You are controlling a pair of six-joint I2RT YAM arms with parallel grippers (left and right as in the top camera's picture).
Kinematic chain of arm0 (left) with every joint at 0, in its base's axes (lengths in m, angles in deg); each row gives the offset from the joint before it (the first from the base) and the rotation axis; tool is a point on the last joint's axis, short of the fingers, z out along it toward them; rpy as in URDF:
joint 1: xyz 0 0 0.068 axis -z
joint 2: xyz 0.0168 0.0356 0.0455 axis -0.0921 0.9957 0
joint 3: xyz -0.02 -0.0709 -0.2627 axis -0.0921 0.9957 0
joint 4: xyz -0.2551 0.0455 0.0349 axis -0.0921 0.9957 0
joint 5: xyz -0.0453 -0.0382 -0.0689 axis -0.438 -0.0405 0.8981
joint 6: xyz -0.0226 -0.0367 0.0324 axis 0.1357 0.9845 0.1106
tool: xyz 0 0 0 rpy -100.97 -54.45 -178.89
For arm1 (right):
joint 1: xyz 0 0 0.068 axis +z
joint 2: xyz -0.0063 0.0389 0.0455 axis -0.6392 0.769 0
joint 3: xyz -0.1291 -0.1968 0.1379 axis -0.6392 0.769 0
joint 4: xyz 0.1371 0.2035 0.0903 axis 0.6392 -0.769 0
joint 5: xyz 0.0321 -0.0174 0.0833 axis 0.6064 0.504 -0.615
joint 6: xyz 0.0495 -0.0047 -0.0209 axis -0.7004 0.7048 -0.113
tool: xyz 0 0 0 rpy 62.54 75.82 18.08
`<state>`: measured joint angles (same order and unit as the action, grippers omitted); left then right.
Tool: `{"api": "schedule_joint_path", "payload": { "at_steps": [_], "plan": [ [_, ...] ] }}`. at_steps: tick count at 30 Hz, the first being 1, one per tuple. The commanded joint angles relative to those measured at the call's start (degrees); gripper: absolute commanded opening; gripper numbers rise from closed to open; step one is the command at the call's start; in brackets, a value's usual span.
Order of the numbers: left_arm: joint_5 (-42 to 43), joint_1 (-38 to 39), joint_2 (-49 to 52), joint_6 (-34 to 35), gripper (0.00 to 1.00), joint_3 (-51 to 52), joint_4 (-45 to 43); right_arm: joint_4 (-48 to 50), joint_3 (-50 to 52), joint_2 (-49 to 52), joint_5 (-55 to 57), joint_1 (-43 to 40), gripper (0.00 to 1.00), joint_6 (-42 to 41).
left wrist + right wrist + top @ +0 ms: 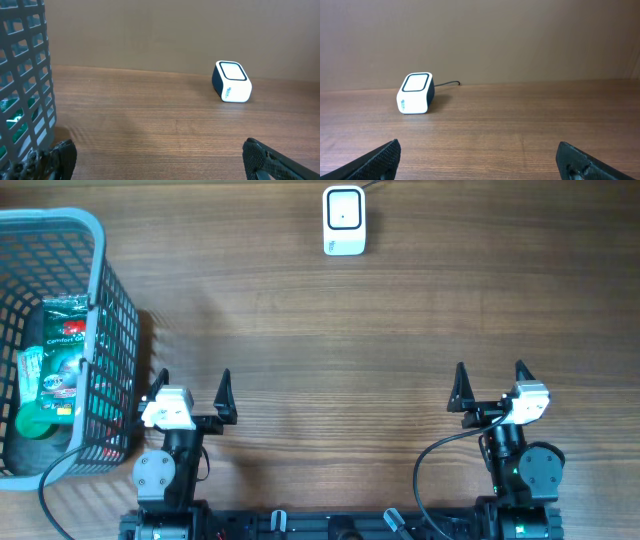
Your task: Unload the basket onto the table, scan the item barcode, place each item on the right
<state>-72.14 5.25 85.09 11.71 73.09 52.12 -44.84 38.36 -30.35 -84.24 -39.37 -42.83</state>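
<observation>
A white barcode scanner with a dark-framed white window stands at the far middle of the table; it also shows in the left wrist view as the scanner and in the right wrist view as the scanner. Packaged items, green and dark with white labels, lie inside the grey basket at the left. My left gripper stands open just right of the basket, nothing between its fingers. My right gripper is open too, empty, near the front right.
The basket's grid wall fills the left edge of the left wrist view, close to my left finger. A thin cable leaves the scanner toward the back. Bare wood lies between the grippers and the scanner.
</observation>
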Motion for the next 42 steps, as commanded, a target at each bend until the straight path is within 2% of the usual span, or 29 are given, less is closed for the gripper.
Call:
{"api": "schedule_joint_path", "payload": {
  "at_steps": [1, 40, 42],
  "plan": [
    [0.22, 0.15, 0.02, 0.13, 1.00, 0.59, -0.20, 0.17, 0.04, -0.22, 0.98, 0.22, 1.00, 0.70],
    [-0.17, 0.15, 0.02, -0.48, 1.00, 0.59, -1.97, 0.17, 0.04, -0.22, 0.98, 0.22, 1.00, 0.68],
    [3.04, 0.20, 0.02, 0.52, 1.00, 0.59, -1.99, 0.17, 0.04, -0.22, 0.98, 0.22, 1.00, 0.70]
  ]
}}
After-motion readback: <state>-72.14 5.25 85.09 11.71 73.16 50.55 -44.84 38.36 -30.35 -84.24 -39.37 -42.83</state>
